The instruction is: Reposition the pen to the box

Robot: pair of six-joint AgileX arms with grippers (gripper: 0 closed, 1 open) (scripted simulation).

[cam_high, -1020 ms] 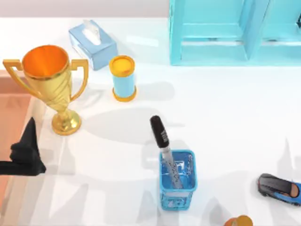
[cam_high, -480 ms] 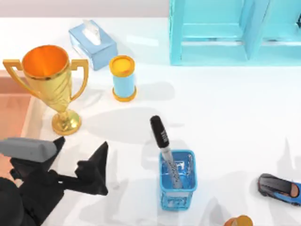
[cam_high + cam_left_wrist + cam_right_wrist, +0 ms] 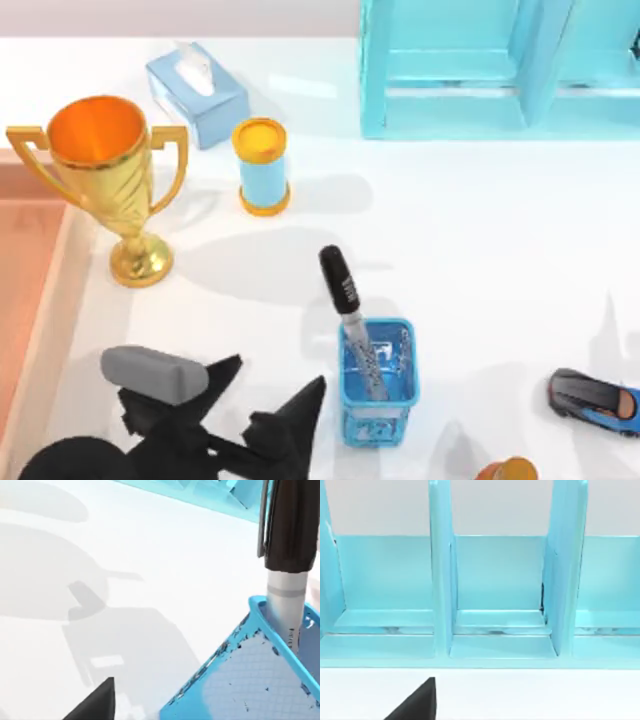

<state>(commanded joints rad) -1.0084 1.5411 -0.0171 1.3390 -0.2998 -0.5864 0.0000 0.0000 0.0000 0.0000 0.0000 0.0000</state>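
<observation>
The pen stands tilted in a small blue mesh holder at the table's front middle, its black cap up and its silver barrel inside the mesh holder. My left gripper hovers open just left of the holder, apart from the pen, with nothing between its fingers. The box shows at the left edge as a pale tan rim around a reddish-brown inside. My right gripper faces the blue shelf.
A gold trophy stands beside the box. Behind it are a light-blue tissue box and a blue-and-yellow can. A turquoise shelf unit lines the back right. A toy car lies front right.
My left arm has swung rightward from over the box, across the table's front, to just left of the mesh holder. The pen has not moved.
</observation>
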